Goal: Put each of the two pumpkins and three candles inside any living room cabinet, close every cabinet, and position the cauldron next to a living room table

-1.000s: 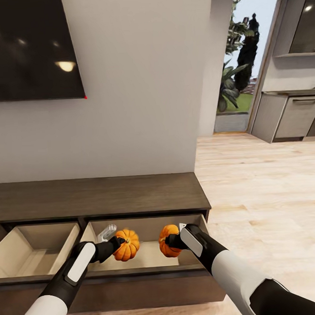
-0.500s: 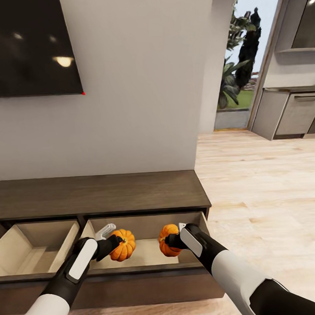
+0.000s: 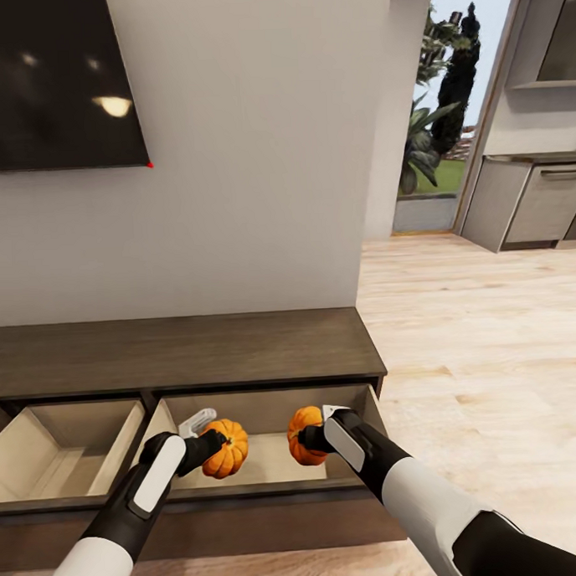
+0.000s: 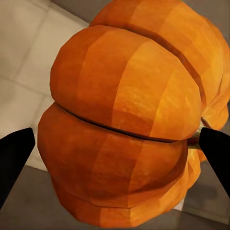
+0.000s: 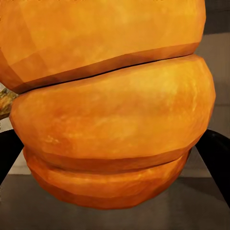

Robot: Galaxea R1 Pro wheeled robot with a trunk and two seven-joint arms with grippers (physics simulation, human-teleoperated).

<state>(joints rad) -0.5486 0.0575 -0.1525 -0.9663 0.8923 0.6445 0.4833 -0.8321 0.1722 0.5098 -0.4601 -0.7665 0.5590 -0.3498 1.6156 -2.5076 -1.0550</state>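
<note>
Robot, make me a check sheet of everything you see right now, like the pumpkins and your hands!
Surface: cabinet top bare; two drawers pulled open.
Job's things: left pumpkin and right pumpkin held over the right-hand drawer; left-hand drawer looks empty.
Clutter: nothing seen.
Grippers: left gripper shut on left pumpkin; right gripper shut on right pumpkin.
Cables: nothing seen.
Surroundings: dark wall screen, wooden floor, grey kitchen units, doorway to plants.

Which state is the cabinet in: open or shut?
Open. In the head view two drawers of the cabinet are pulled out, showing pale interiors. Each gripper holds a pumpkin over the right drawer; the left drawer looks empty.
</note>
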